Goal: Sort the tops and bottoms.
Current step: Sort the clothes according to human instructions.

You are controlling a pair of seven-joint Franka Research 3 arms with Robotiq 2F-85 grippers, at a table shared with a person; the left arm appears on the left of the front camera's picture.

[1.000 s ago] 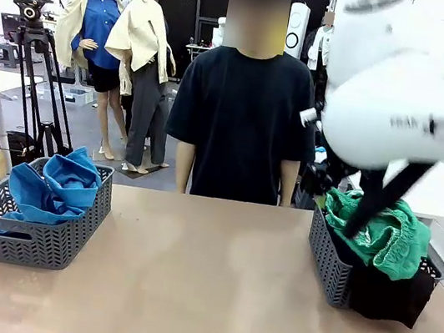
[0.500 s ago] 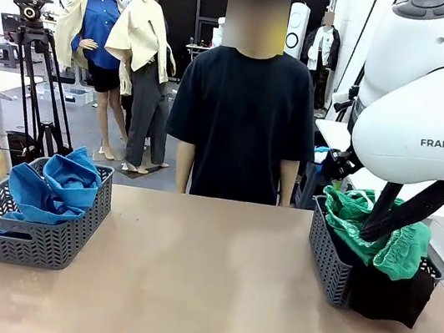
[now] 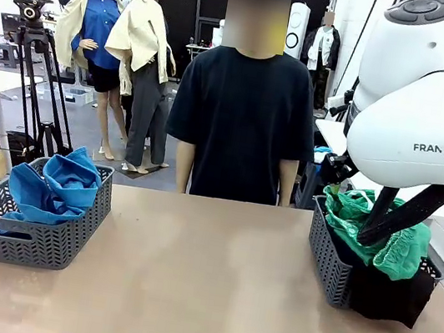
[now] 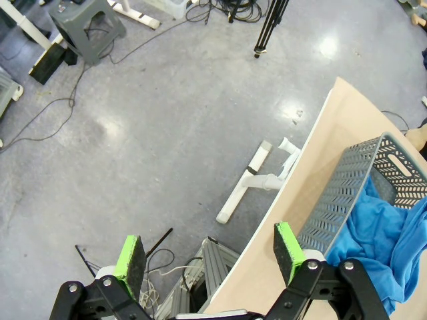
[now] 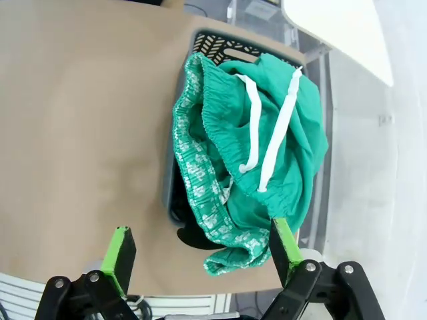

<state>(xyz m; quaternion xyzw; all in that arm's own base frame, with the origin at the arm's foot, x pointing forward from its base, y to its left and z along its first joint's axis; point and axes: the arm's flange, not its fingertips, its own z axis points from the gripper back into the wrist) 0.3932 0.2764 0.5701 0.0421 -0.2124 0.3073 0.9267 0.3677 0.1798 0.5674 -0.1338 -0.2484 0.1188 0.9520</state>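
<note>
On the counter [image 3: 202,290], both baskets look filled; sorting seems done; both end effectors [image 5: 203,257] [image 4: 207,260] spread, empty.

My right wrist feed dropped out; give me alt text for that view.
Green shorts with a white drawstring lie heaped on top of a grey basket at the edge of the tan table. The right gripper hangs above them, open and holding nothing.
</note>
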